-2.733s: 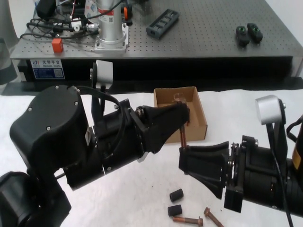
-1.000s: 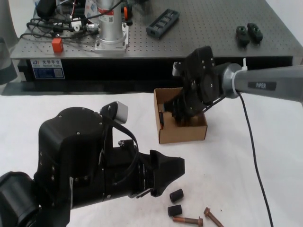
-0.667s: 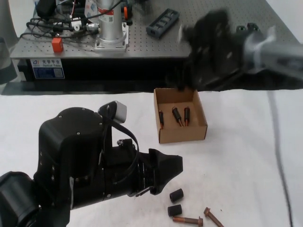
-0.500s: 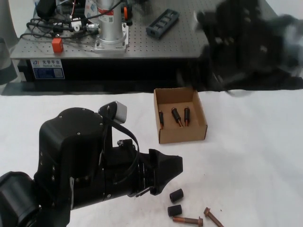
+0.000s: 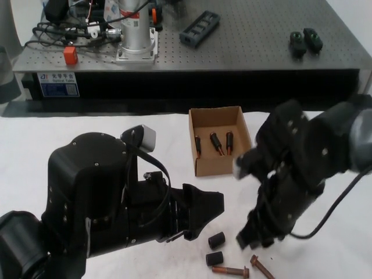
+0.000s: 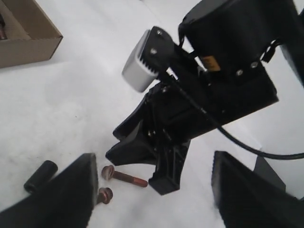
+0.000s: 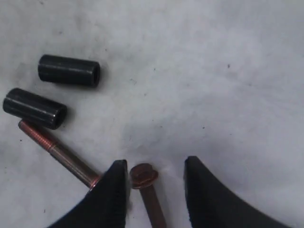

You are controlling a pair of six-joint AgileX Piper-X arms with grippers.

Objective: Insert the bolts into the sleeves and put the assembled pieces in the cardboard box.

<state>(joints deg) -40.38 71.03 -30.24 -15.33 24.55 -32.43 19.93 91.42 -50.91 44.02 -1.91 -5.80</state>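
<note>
Two loose bolts lie on the white desk (image 5: 116, 133) near its front edge. The first bolt (image 7: 144, 175) sits between the spread fingers of the right tool (image 7: 156, 164), which is open and grips nothing. Its flanged head points away from the wrist, and its shank runs back under the tool until the frame cuts it off. We cannot tell whether the fingers touch the desk. The second bolt (image 7: 57, 149) lies slantwise beside it with its threaded tip near the sleeves and its head hidden behind one finger. Just beyond it, two black sleeves, one (image 7: 69, 70) and the other (image 7: 34, 108), lie on their sides, close together and roughly parallel. The left tool (image 5: 210, 208) hangs near them, over the desk, its fingers wide apart and empty. Farther back stands the cardboard box (image 5: 224, 165), open-topped, with three assembled pieces (image 5: 217, 142) lying flat inside. Their long axes run roughly front to back, but their finer detail is too small for us to make out.
</note>
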